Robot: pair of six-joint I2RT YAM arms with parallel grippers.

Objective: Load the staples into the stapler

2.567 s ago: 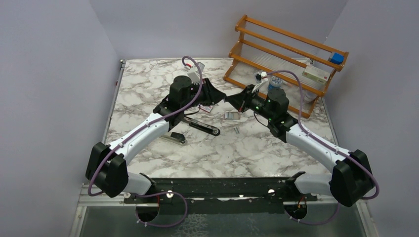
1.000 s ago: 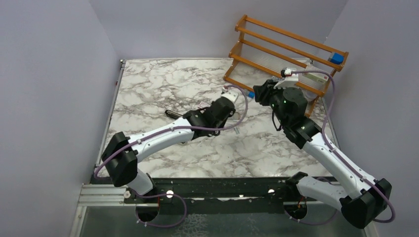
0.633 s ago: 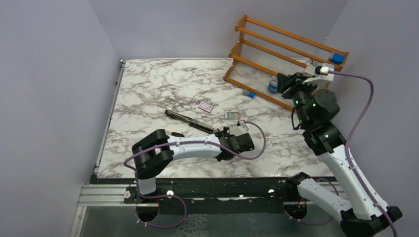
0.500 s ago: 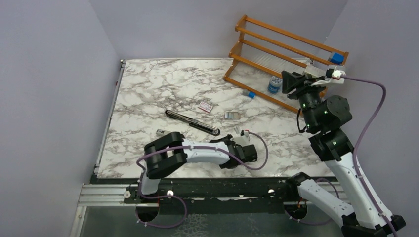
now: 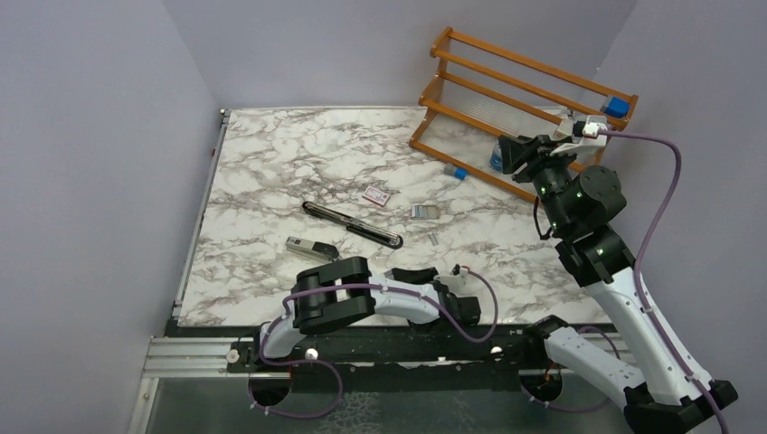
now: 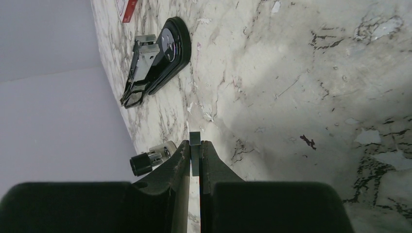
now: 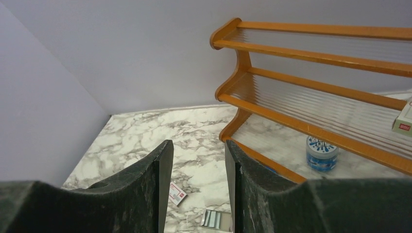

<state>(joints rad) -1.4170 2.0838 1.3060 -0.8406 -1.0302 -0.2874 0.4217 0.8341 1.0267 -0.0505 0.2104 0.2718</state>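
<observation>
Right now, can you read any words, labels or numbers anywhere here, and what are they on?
Nothing is legible in any view.
staple box: white label, print too small to read.
blue jar lid: white markings, blurred.
white carton on the wooden rack: red patch, unreadable.

Left arm (image 5: 398, 298) folded low near its base, left gripper (image 6: 194, 145) pinched tight; right arm (image 5: 633, 312) reared up high, right gripper (image 7: 197, 150) jaws apart.
</observation>
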